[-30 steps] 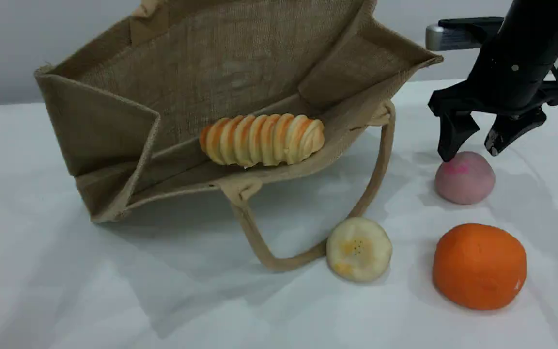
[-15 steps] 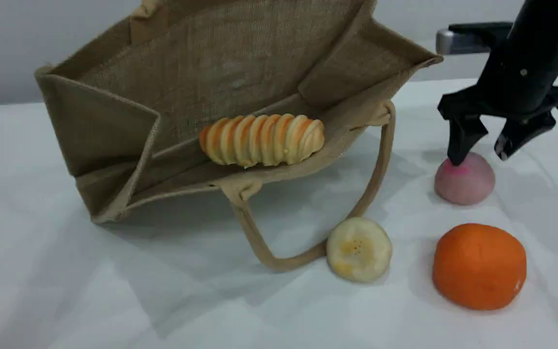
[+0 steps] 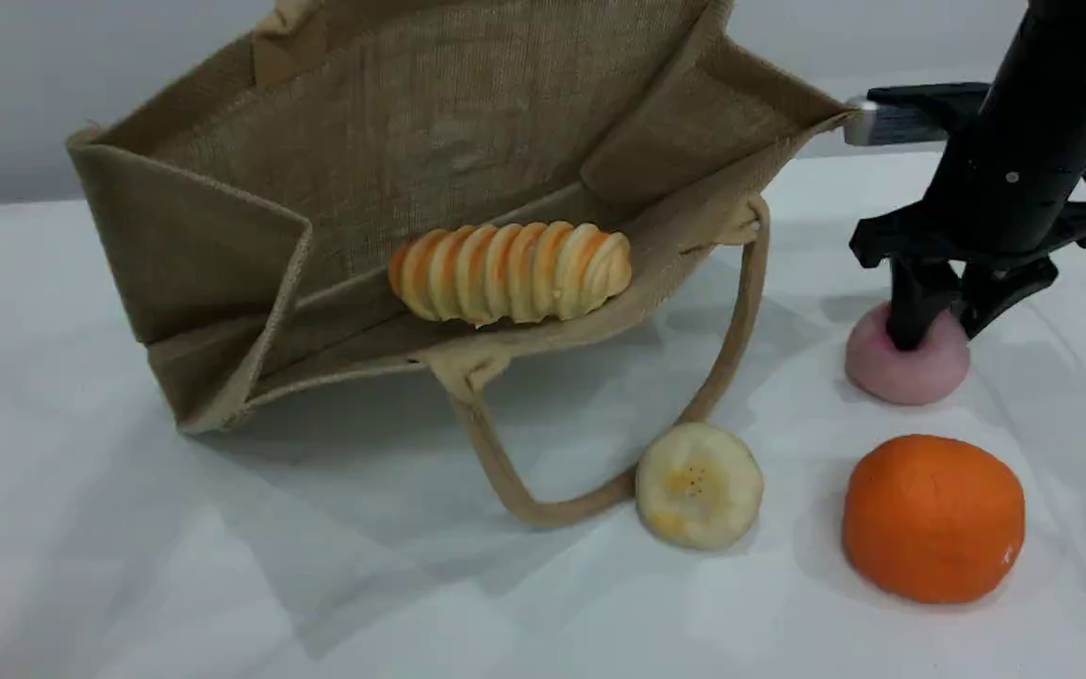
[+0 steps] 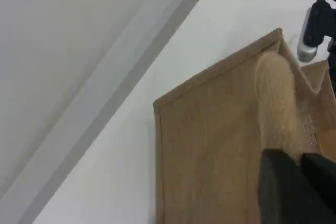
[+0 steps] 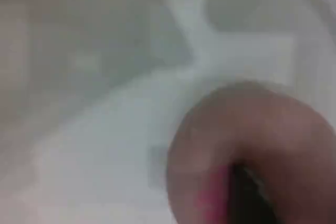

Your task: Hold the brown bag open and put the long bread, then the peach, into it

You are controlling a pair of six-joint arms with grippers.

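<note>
So the brown bag (image 3: pixel 430 189) is lying on its side on the white worktop (image 3: pixel 128 566), mouth open toward the camera, with the long bread (image 3: pixel 510 272) resting inside on the lower wall. One loop handle (image 3: pixel 732 330) droops onto the worktop and touches a banana slice (image 3: pixel 699 485). Over on the right, the right hand (image 3: pixel 941 330) is pressed down into the peach (image 3: pixel 906 370), fingers dug into its top. An orange fruit (image 3: pixel 932 517) sits nearer the camera.

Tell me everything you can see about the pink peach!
The peach is a small, dull-pink, rounded ball that looks soft. It sits on the white table, right of the brown bag and behind the orange fruit. The right gripper presses down into its top, with black fingers squeezing and denting it. The right wrist view shows a brighter pink patch by one finger.
</note>
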